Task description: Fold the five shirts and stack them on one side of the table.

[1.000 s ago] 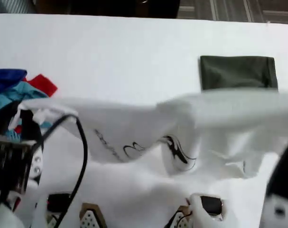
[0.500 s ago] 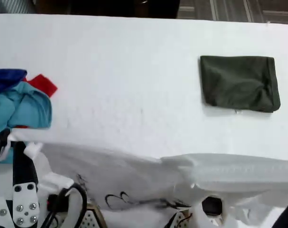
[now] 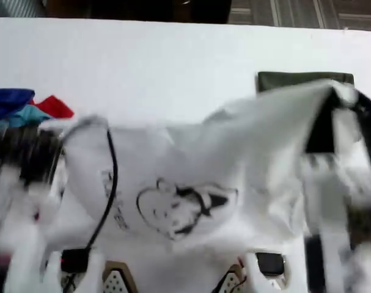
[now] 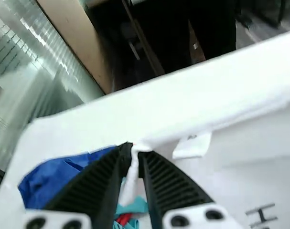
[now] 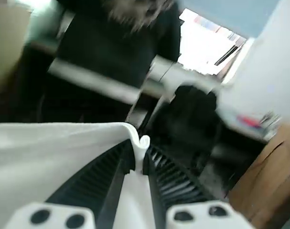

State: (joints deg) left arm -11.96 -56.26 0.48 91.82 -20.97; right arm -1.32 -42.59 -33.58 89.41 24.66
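High view: I hold the white printed shirt (image 3: 191, 159) spread over the counter (image 3: 173, 55) toward 6 o'clock, my left gripper (image 4: 134, 150) and right gripper (image 5: 137, 143) each clamped on its edge. The folded dark green shirt (image 3: 283, 79) lies at 2 o'clock, and the heap of coloured shirts (image 3: 20, 110) at 9.

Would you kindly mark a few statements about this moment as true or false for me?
1. The left tool and right tool each pinch the white shirt. True.
2. The white shirt lies folded flat on the table. False: it hangs spread between the tools, above the table.
3. The white shirt partly hides the green shirt. True.
4. The blue shirt is stacked on the green shirt. False: it lies in a loose pile with the red shirt at the table's other side.
5. The white shirt is plain. False: it bears a black drawing.
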